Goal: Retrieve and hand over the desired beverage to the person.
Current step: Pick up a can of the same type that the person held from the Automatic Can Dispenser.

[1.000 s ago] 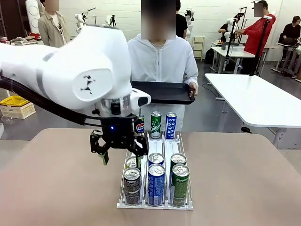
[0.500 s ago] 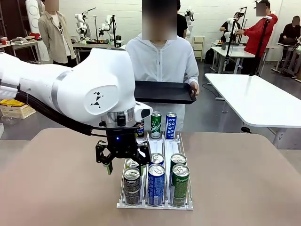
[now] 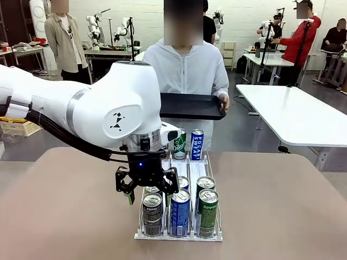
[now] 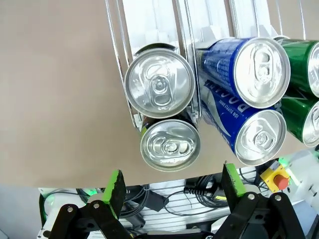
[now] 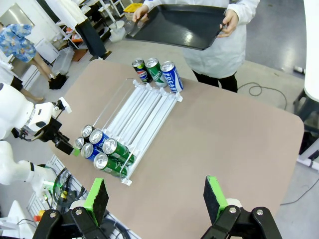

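Jaws of left gripper (image 3: pixel 147 190) spread wide, empty, just above front Pepsi can (image 3: pixel 152 213) in rack (image 3: pixel 179 236); right gripper (image 5: pixel 156 198) likewise spread, empty; person (image 3: pixel 187 70) holds black tray (image 3: pixel 192 105).

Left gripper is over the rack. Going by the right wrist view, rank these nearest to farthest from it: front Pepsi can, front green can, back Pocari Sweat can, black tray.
From the left gripper:
1. Front Pepsi can, left lane, right beneath it.
2. Front green can, right lane, same near end.
3. Back Pocari Sweat can, right lane, far end.
4. Black tray, held by the person, farthest back.
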Action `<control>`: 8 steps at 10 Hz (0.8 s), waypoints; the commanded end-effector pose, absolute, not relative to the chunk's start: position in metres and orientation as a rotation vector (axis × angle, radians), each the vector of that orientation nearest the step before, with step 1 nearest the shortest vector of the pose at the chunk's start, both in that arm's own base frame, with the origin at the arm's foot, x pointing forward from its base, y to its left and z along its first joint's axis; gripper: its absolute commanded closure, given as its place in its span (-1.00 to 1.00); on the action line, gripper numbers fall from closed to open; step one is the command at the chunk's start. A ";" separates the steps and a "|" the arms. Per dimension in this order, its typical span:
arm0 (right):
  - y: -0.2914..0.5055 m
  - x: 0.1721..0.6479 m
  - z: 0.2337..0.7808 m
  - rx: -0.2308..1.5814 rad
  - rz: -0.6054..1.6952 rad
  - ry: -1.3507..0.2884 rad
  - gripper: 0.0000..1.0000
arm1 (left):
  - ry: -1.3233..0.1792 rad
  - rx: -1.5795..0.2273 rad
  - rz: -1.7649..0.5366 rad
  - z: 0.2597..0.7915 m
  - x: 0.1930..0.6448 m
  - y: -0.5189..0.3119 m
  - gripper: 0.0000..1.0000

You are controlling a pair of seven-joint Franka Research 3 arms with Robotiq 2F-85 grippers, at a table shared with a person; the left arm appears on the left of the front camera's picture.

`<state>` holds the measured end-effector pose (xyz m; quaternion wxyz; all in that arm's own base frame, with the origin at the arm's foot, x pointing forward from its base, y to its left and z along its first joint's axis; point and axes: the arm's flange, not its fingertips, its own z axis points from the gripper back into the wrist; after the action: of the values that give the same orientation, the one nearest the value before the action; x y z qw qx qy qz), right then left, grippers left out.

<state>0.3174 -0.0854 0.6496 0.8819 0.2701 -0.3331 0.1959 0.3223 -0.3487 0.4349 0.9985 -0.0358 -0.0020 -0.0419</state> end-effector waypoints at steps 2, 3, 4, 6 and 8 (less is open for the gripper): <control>-0.086 0.320 0.649 0.592 0.421 -0.703 -1.00 | -0.058 -0.051 -0.044 0.423 0.326 -0.348 -1.00; -0.086 0.320 0.649 0.592 0.421 -0.703 -1.00 | -0.053 -0.048 -0.046 0.421 0.327 -0.348 -1.00; -0.086 0.320 0.649 0.592 0.421 -0.703 -1.00 | -0.052 -0.040 -0.047 0.419 0.328 -0.348 -1.00; -0.086 0.320 0.649 0.592 0.421 -0.703 -1.00 | -0.054 -0.033 -0.047 0.415 0.329 -0.348 -1.00; -0.086 0.320 0.649 0.592 0.421 -0.703 -1.00 | -0.050 -0.033 -0.050 0.413 0.330 -0.348 -1.00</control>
<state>0.3174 -0.0854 0.6495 0.8819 0.2701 -0.3330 0.1959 0.3281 -0.3442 0.4162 0.9989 -0.0249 -0.0103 -0.0389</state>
